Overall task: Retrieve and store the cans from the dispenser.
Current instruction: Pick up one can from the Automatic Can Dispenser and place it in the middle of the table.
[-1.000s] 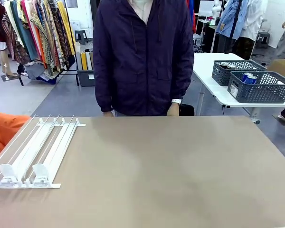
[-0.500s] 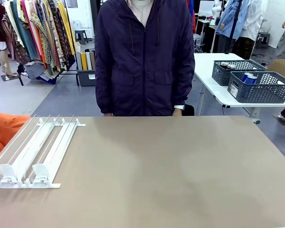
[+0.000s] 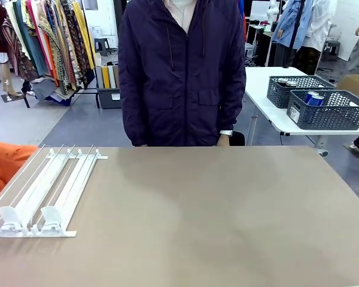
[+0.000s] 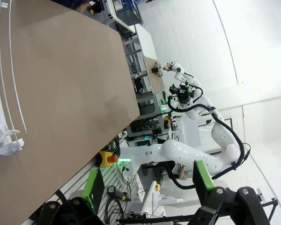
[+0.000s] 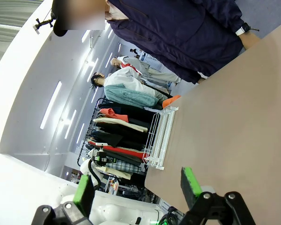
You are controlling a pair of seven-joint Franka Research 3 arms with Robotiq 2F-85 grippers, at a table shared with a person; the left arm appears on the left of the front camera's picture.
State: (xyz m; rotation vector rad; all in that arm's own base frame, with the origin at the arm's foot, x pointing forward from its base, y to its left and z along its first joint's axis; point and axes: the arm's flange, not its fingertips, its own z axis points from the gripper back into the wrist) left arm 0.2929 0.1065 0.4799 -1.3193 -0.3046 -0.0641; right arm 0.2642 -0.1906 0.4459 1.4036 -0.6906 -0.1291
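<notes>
The dispenser [image 3: 45,191], a flat white rack of thin rails with two white stops at its near end, lies on the left of the brown table [image 3: 215,209]; its lanes show bare rails. It also shows in the left wrist view as the dispenser [image 4: 2,93] and in the right wrist view as the dispenser [image 5: 160,136]. Blue cans [image 3: 314,97] stand in a dark grey mesh basket on a white side table at the back right. My left gripper [image 4: 147,187] is open and holds nothing, off the table's edge. My right gripper [image 5: 136,192] is open too, above the table's near side.
A person in a dark jacket [image 3: 179,72] stands at the table's far edge, hands by the edge. Two grey mesh baskets [image 3: 329,110] sit on the white side table [image 3: 269,95]. Clothes racks stand at the back left.
The person at the far edge has shifted and straightened slightly. The dispenser has not moved.
</notes>
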